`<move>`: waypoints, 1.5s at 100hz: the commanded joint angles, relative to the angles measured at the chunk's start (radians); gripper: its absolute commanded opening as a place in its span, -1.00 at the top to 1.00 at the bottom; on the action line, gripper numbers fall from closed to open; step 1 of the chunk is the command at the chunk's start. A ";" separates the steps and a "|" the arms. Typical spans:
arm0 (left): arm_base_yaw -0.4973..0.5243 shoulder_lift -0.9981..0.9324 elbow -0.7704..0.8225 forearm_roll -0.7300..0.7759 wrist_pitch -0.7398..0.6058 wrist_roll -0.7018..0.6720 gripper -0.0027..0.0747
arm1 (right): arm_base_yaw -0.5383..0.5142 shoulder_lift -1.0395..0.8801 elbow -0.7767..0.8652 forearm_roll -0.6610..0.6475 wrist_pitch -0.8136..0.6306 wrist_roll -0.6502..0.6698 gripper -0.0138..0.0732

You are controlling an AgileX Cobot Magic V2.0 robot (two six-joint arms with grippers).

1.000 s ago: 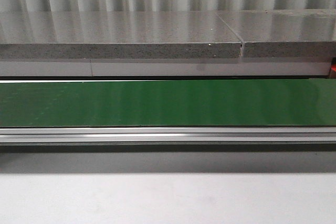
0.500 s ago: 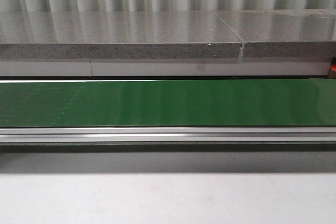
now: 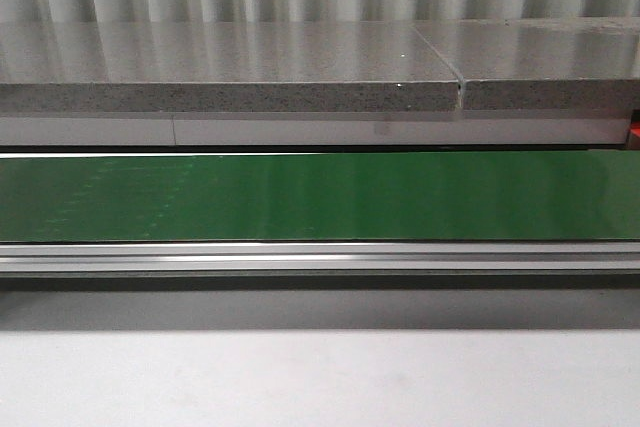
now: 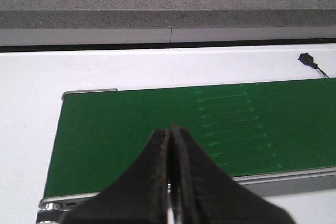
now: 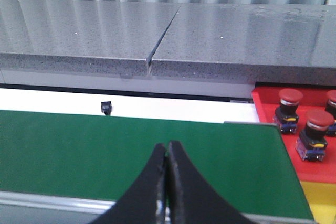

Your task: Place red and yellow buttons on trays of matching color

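Three red buttons [image 5: 290, 107] on dark bases stand in a red tray [image 5: 265, 103] past the end of the green belt [image 5: 131, 150] in the right wrist view. A yellow tray [image 5: 321, 198] lies beside the red one; no yellow button shows. My right gripper [image 5: 167, 148] is shut and empty over the belt's near side. My left gripper [image 4: 170, 132] is shut and empty over the other end of the belt [image 4: 157, 124]. The front view shows the bare belt [image 3: 320, 195] and neither gripper.
A grey stone ledge [image 3: 230, 82] runs behind the belt. An aluminium rail [image 3: 320, 257] borders its near side. A small black sensor [image 5: 106, 107] sits on the white strip behind the belt; another sensor [image 4: 305, 59] shows in the left wrist view.
Faint lighter marks on the belt's left part have drifted rightward in the front view. My right gripper has turned and shifted a little.
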 commanded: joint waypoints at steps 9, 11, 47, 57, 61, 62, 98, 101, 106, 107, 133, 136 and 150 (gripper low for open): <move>-0.008 0.002 -0.029 -0.026 -0.070 -0.001 0.98 | 0.001 -0.080 0.052 -0.016 -0.093 -0.011 0.84; -0.008 0.002 -0.029 -0.026 -0.070 -0.001 0.98 | 0.001 -0.091 0.060 -0.016 -0.093 -0.011 0.84; -0.008 0.002 -0.029 -0.026 -0.068 -0.001 0.98 | -0.001 -0.168 0.146 -0.011 -0.115 -0.011 0.84; -0.008 0.002 -0.029 -0.026 -0.068 -0.001 0.98 | -0.001 -0.168 0.146 -0.011 -0.128 -0.011 0.84; -0.008 0.002 -0.029 -0.026 -0.068 -0.001 0.98 | -0.001 -0.168 0.146 -0.011 -0.128 -0.011 0.84; -0.008 0.002 -0.029 -0.026 -0.068 -0.001 0.98 | -0.001 -0.168 0.146 -0.011 -0.127 -0.011 0.84; -0.008 0.002 -0.029 -0.026 -0.068 -0.001 0.98 | -0.001 -0.168 0.146 -0.011 -0.127 -0.011 0.84; -0.008 0.002 -0.029 -0.026 -0.068 -0.001 0.98 | -0.001 -0.168 0.146 -0.011 -0.127 -0.011 0.84; -0.008 0.002 -0.029 -0.026 -0.068 -0.001 0.98 | -0.001 -0.168 0.146 -0.011 -0.127 -0.011 0.84; -0.008 0.002 -0.029 -0.026 -0.068 -0.001 0.98 | -0.001 -0.168 0.146 -0.011 -0.127 -0.011 0.84; -0.008 0.002 -0.029 -0.026 -0.068 -0.001 0.98 | -0.001 -0.168 0.146 -0.011 -0.127 -0.011 0.84; -0.008 0.002 -0.029 -0.026 -0.068 -0.001 0.98 | -0.001 -0.168 0.146 -0.011 -0.127 -0.011 0.84; -0.008 0.002 -0.029 -0.026 -0.068 -0.001 0.98 | -0.001 -0.168 0.146 -0.011 -0.127 -0.011 0.84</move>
